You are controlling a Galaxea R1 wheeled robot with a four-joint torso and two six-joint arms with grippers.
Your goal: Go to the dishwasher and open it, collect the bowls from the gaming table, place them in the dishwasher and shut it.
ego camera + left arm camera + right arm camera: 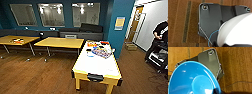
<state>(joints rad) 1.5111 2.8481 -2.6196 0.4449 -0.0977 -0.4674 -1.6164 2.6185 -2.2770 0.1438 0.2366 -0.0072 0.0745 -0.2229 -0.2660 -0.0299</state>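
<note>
A white bowl shows large in the left wrist view, hanging over the brown wood floor with my left gripper shut on its rim. In the right wrist view a blue bowl hangs over the same floor, its inside facing the camera, and my right gripper is shut on its edge. The dishwasher is out of view.
A white-topped table with yellow sides stands straight ahead, with colourful items at its far end. Two yellow-topped tables stand to the left before a dark bench. A person with a control rig is at the right, near a cardboard box.
</note>
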